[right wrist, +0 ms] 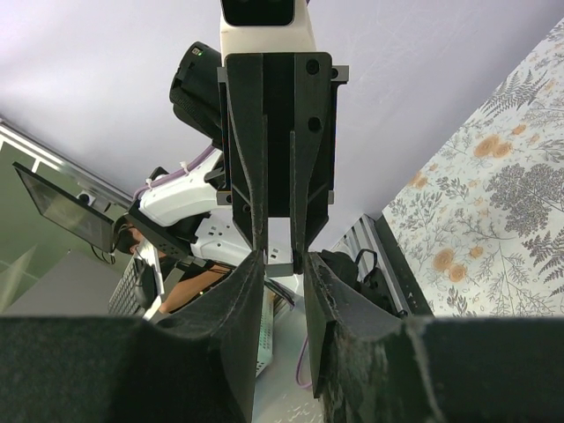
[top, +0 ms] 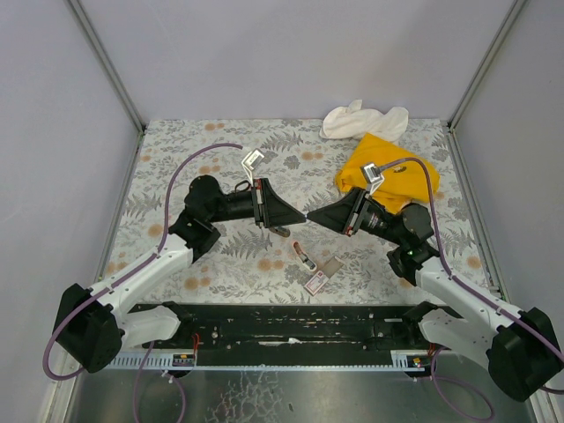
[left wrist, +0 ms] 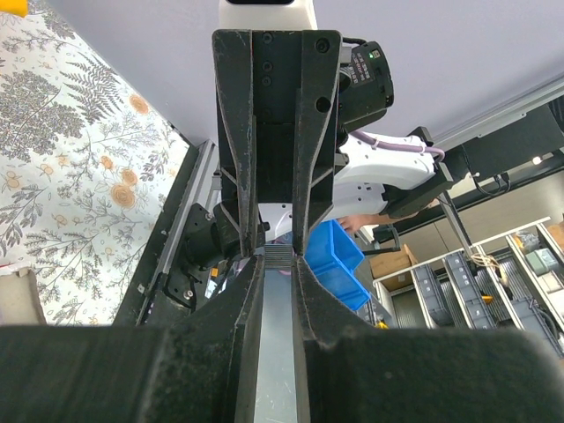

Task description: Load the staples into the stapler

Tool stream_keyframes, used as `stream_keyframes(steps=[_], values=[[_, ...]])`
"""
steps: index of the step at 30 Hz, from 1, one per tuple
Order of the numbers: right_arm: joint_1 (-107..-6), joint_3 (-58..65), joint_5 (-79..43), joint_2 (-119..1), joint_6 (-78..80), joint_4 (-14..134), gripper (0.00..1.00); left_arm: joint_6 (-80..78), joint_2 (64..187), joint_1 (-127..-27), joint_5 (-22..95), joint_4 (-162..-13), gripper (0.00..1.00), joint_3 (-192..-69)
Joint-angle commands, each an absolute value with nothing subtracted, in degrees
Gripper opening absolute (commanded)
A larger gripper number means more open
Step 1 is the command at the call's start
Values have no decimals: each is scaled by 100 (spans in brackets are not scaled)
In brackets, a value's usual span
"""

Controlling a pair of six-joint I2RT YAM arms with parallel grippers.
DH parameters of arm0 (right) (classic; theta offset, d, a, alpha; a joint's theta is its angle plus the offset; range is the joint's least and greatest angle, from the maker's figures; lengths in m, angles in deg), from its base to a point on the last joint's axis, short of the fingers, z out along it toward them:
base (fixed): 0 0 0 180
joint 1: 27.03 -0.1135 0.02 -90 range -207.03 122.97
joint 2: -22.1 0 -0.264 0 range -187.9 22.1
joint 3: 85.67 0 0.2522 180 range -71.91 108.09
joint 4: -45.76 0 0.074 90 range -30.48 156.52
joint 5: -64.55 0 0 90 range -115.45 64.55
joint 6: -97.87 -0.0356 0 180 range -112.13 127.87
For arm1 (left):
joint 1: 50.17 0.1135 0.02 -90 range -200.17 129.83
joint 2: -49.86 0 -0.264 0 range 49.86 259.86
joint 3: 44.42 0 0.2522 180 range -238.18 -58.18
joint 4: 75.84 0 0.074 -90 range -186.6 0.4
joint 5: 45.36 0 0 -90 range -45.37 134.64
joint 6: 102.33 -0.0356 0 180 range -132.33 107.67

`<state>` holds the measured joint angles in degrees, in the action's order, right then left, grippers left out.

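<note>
Top external: left gripper (top: 298,214) pinching thin silvery staple strip (left wrist: 279,254); right gripper (top: 315,216) tip-to-tip with it, jaws slightly spread about strip's end. Just nearward, small flat pink cardboard staple box (top: 315,282) lying on floral-print tabletop (top: 176,150), apart from both.

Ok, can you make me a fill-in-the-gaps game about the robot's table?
Next to the white cloth lies a bigger cloth coloured ___.
The left gripper is shut on a thin silver strip of ___.
The little staples box lying on the table is coloured ___.
Missing words: yellow, staples, pink.
</note>
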<state>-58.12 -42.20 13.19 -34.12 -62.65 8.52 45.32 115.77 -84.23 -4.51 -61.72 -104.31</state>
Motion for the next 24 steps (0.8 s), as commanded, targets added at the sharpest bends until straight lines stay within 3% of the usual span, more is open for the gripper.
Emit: stream_keyframes(steps=[1,24], values=[[-5876,-4010,1420,-3415,-6275,451,32,4595,11489,-8409,-614,-5672,7,-10351],[-5885,-3989,1496,-3494,-6317,363,35,4625,11514,-8417,-574,-5698,5,-10320]])
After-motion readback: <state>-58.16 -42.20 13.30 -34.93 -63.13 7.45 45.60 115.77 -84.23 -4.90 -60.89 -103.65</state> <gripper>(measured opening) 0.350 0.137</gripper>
